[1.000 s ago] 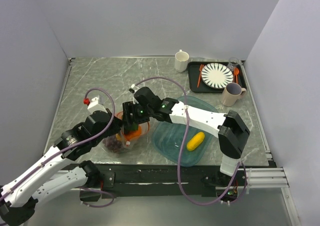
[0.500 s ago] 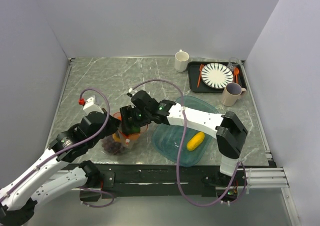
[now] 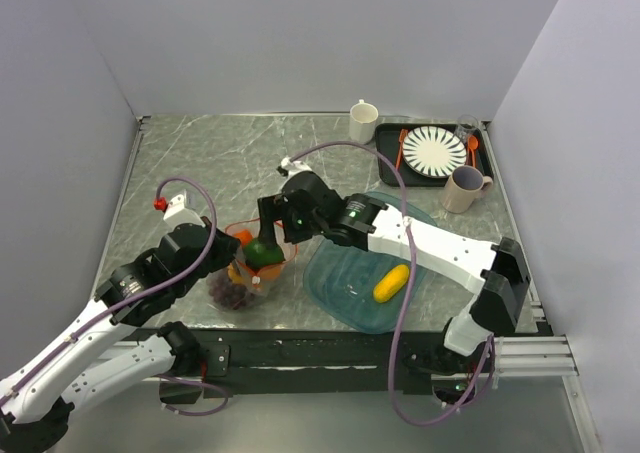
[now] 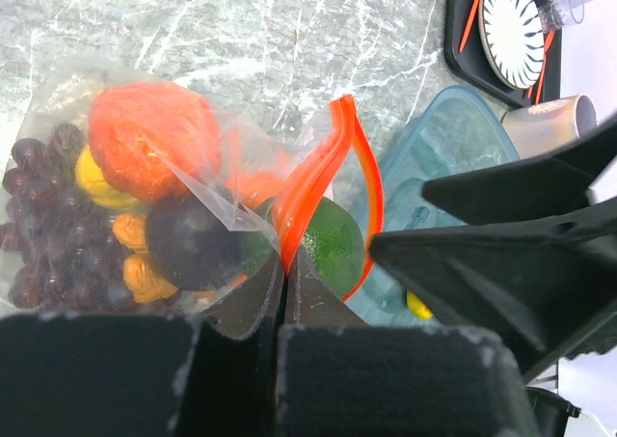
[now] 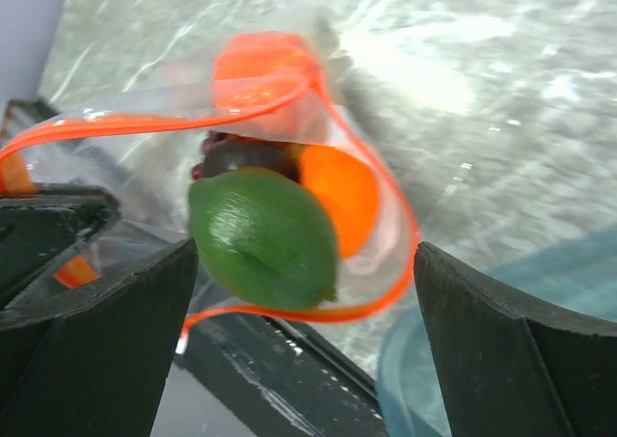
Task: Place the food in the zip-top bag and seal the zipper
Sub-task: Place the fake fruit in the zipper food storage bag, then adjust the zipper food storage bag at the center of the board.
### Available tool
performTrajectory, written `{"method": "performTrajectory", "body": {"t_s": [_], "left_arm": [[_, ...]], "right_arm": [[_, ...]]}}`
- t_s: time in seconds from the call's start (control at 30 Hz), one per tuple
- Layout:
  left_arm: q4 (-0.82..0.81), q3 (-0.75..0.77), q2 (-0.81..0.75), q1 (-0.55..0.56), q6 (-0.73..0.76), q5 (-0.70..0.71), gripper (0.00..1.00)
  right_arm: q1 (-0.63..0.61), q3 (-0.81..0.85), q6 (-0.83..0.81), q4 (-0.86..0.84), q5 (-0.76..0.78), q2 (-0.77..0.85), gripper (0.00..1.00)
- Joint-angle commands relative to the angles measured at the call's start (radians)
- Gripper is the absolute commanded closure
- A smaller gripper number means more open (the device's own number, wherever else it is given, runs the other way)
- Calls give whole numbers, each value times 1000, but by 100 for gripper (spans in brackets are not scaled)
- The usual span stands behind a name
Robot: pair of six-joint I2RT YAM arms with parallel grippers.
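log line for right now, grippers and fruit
left gripper: shut on zipper | right gripper: open at zip-top bag mouth | green fruit: in bag mouth | zipper: unsealed | yellow piece: in teal tray

The fruit (image 5: 262, 234) is green, the zipper (image 4: 313, 172) orange-red.

— Where on the table (image 3: 200, 163) is the bag (image 3: 245, 268)?
— At seven o'clock from the middle, near the front edge. Its zipper (image 4: 318, 181) end points toward one o'clock.
— What lies in it?
— The grapes (image 3: 228, 290) at its seven o'clock end, the plum (image 4: 188, 239) beside them, and the lime (image 3: 263, 251) in the mouth.
— And at its three o'clock?
— The tray (image 3: 340, 273), just beside the mouth, with one fruit (image 3: 391, 283) in it.
— Further back?
— At one o'clock the back tray (image 3: 388, 168) carries the plate (image 3: 434, 151). A mug (image 3: 363, 121) stands at its ten o'clock and a second mug (image 3: 463, 188) at its five o'clock.
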State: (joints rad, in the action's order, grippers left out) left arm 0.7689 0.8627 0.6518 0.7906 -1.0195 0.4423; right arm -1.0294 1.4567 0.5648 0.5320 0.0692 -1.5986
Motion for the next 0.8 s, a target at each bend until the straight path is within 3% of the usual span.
{"method": "performTrajectory", "body": {"t_s": [0.0, 0.17, 0.33, 0.63, 0.73, 0.77], "left_arm": [[-49, 32, -12, -2, -21, 15, 99], [-46, 33, -15, -2, -19, 19, 99], [-51, 32, -12, -2, -17, 15, 99], [-51, 29, -20, -2, -17, 13, 99], [-45, 35, -17, -2, -16, 16, 99], [-39, 36, -17, -2, -16, 18, 99]], "right_arm": [[28, -22, 30, 56, 118, 80, 3], [51, -107, 50, 23, 78, 101, 15], [52, -114, 49, 13, 12, 51, 33], [51, -114, 61, 37, -23, -35, 51], [49, -105, 55, 46, -26, -35, 71], [51, -102, 53, 46, -32, -34, 86]]}}
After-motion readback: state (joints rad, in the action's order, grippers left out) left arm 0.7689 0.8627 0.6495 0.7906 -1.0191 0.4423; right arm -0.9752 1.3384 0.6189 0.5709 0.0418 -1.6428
